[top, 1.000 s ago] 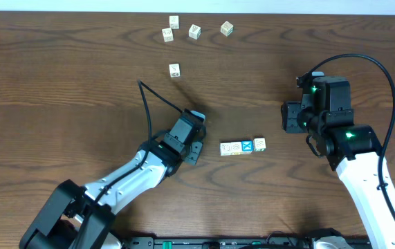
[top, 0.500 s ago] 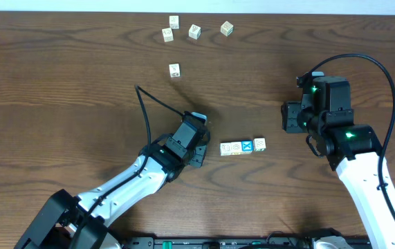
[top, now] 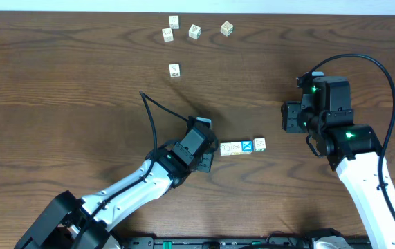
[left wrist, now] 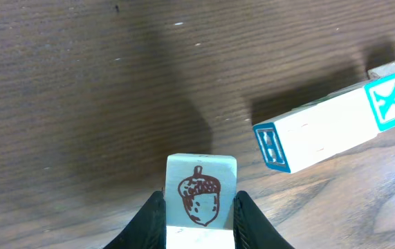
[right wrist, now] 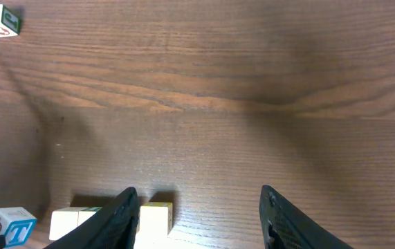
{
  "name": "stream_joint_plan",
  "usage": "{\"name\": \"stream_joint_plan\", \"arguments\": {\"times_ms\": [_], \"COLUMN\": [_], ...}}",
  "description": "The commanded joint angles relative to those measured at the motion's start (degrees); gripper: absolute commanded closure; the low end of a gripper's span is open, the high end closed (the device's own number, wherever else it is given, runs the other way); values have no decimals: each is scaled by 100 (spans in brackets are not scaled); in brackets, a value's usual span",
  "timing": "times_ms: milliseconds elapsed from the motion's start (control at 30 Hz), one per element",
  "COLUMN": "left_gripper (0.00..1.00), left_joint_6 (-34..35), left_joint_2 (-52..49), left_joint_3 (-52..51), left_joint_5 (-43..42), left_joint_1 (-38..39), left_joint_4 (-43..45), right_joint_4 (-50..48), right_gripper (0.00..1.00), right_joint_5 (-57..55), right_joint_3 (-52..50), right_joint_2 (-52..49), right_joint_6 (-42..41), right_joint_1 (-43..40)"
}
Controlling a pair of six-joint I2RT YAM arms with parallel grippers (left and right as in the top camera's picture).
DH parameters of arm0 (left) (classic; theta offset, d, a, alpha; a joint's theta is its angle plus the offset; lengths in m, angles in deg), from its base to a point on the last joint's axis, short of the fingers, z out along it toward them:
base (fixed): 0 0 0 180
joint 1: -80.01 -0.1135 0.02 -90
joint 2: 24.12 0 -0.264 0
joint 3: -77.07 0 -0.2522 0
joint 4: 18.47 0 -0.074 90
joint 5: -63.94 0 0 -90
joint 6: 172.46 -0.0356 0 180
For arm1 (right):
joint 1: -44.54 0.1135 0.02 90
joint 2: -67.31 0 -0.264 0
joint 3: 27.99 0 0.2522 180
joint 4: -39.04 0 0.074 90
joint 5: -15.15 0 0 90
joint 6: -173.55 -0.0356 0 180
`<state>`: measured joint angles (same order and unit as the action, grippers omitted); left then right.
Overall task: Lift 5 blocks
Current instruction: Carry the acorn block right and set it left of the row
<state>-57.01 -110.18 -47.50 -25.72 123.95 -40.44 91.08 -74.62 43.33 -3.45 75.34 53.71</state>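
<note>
- acorn block [left wrist: 201, 181] – reddish-brown picture on top, pinched between the fingers of the left gripper [left wrist: 199, 211]; it sits just left of the row, not touching it. Can't tell if it rests on the wood.
- row of blocks [top: 243, 146] – looks like four in a line, the left three touching and the last a slim gap off, the blue X block [top: 247, 146] second from its right end. It lies mid-width, nearer the robot-side edge of the table [top: 59, 83].
- right gripper [right wrist: 198, 197] – fingers spread, nothing between them, hanging off the row's right end, apart from it.
- progress, my read: the fifth block is not yet joined on and nothing is lifted as a set. Left to do: butt it against the left end, squeeze from both ends, raise.
- room: bare wood all round the row; spare cubes [top: 194, 31] sit well apart by the far edge.
</note>
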Motion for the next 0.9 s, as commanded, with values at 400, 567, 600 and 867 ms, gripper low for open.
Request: {"name": "stream_joint_plan", "arguments": {"times_ms": [400,567,600,867], "left_gripper": [88,89,88,89], "left_joint_6": [640,638,638,675], "left_joint_2": [-203,-413,-431,-450], "left_joint_3": [101,101,101,101], "left_joint_5": [28,31,33,35], "left_joint_1": [105,105,103,105], "left_joint_4": [385,555,555,573], "right_joint_4": [-11,-9,-9,-9], "right_gripper": [48,47,47,48], "right_joint_5": [-33,-35,-35,-35], "right_joint_3": [-35,-37,-37,-37], "right_joint_2": [35,35,35,35], "right_joint_6": [57,57,57,57], "right_joint_1": [-61,-61,-61,-61]}}
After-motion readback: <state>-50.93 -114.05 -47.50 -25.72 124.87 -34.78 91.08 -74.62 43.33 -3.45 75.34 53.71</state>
